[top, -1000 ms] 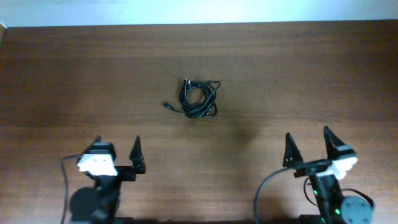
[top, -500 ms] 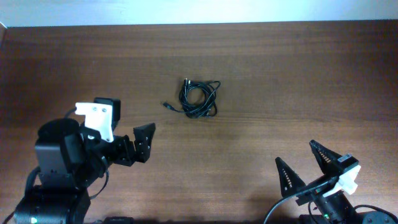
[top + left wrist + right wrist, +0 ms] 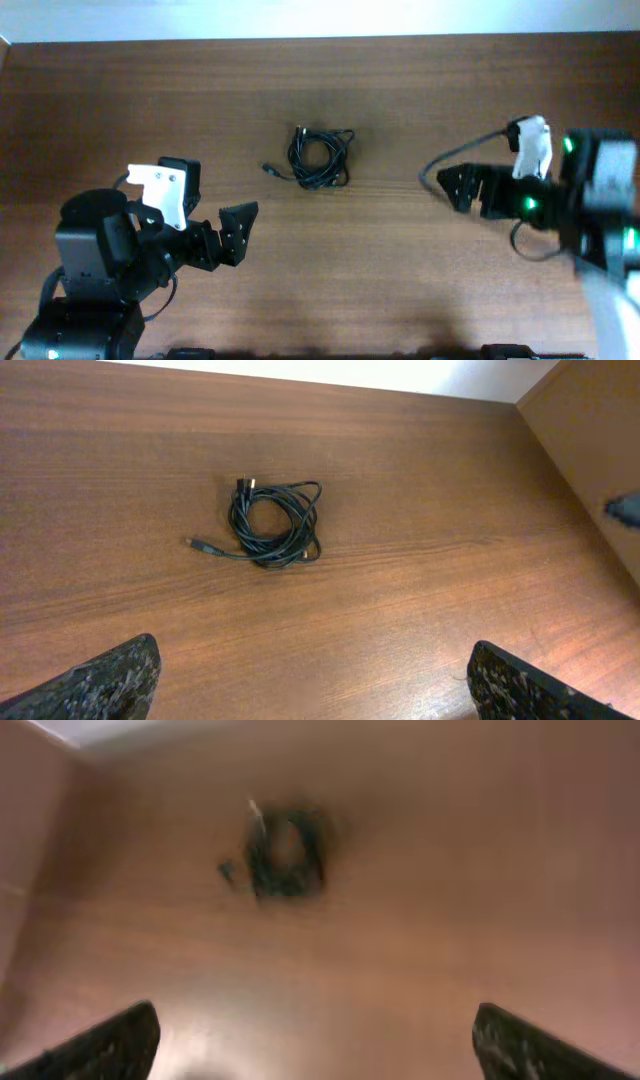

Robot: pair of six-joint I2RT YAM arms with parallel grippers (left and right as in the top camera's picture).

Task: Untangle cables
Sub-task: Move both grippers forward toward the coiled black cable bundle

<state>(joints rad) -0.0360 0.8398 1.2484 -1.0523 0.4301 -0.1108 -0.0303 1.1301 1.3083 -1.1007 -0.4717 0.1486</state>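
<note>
The left arm sits at the lower left of the overhead frame. The left pincer (image 3: 238, 233) points toward the middle, its fingers (image 3: 100, 682) spread wide at the bottom corners of its wrist view. The right arm, blurred, reaches in from the right edge. The right pincer (image 3: 458, 188) aims leftward, its fingers (image 3: 100, 1045) likewise parted and empty.

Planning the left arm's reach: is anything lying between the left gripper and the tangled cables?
Nothing visible does. Only bare wooden table lies between the open left gripper and the coiled cables, which sit alone ahead of it.
</note>
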